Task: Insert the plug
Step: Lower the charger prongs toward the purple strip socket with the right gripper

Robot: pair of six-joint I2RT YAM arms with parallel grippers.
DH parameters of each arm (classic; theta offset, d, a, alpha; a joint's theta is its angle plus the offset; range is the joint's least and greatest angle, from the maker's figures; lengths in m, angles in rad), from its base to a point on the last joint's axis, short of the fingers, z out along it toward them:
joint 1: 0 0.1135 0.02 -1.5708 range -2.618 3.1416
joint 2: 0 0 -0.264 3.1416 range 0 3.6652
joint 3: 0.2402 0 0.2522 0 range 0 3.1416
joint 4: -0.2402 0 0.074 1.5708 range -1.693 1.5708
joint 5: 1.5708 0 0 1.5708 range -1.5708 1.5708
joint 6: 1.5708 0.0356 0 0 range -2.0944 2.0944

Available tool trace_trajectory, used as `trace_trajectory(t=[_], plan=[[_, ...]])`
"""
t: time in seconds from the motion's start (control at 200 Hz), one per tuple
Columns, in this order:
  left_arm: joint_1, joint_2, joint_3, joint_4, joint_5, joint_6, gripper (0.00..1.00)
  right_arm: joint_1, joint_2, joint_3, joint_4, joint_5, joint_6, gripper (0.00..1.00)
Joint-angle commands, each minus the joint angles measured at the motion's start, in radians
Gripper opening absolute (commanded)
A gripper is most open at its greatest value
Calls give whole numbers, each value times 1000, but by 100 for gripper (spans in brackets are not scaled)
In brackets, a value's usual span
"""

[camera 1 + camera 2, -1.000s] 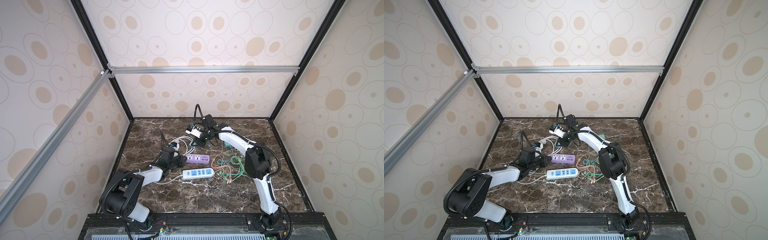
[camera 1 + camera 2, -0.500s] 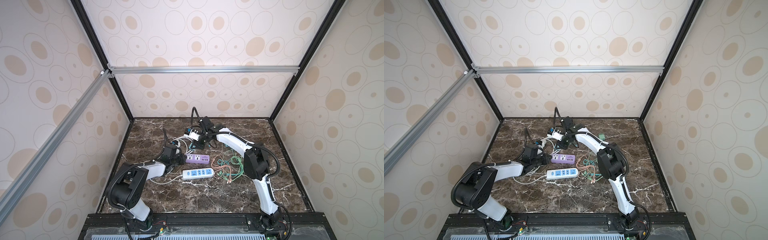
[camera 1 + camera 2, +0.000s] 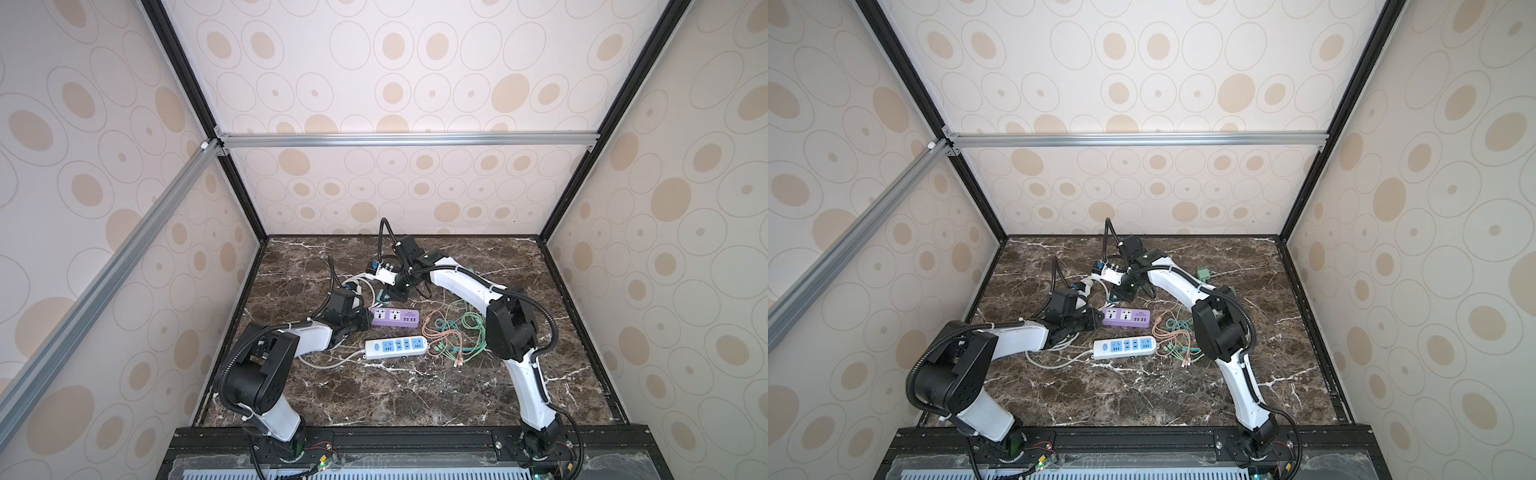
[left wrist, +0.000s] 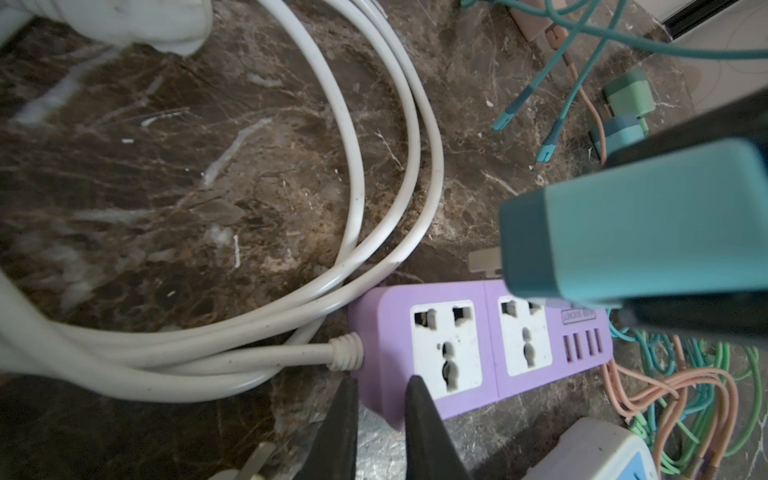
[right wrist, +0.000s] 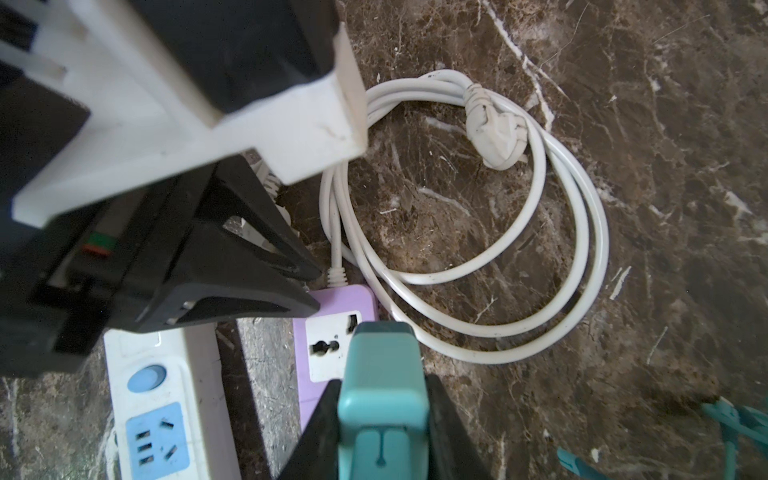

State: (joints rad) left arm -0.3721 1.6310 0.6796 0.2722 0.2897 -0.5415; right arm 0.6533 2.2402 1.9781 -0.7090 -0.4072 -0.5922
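In both top views the teal plug adapter [image 3: 384,296] is seen raised just above the purple power strip [image 3: 395,318], carried by the right gripper [image 3: 391,294]. The left gripper [image 3: 365,322] is set low at the strip's cord end. A white-and-blue power strip [image 3: 397,347] and a tangle of thin cables [image 3: 457,332] lie close by on the marble tabletop [image 3: 415,395]. In the left wrist view the teal plug adapter [image 4: 631,232] is shown hanging over the second socket, with a metal prong [image 4: 484,262] clear of the face and not yet entered. The left fingers [image 4: 428,424] are narrowly parted about the strip's corner, and whether it is pinched cannot be told. In the right wrist view the teal plug adapter [image 5: 382,374] is clamped by its two smooth flanks between the black fingers [image 5: 451,428]. It is judged to be a light, rigid, rather slick plastic block, best gripped across the flanks towards the back. The light strip is likely to slide on polished stone unless it is braced.
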Motion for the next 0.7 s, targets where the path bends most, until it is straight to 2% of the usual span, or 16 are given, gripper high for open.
trace_trajectory(t=[0.0,0.695], plan=[[6,15,32,-21,-3,21,21,17,21,4,-37,12,-50,4],[11,24,13,3,12,15,18,41,56,28,-76,54,-118,3]])
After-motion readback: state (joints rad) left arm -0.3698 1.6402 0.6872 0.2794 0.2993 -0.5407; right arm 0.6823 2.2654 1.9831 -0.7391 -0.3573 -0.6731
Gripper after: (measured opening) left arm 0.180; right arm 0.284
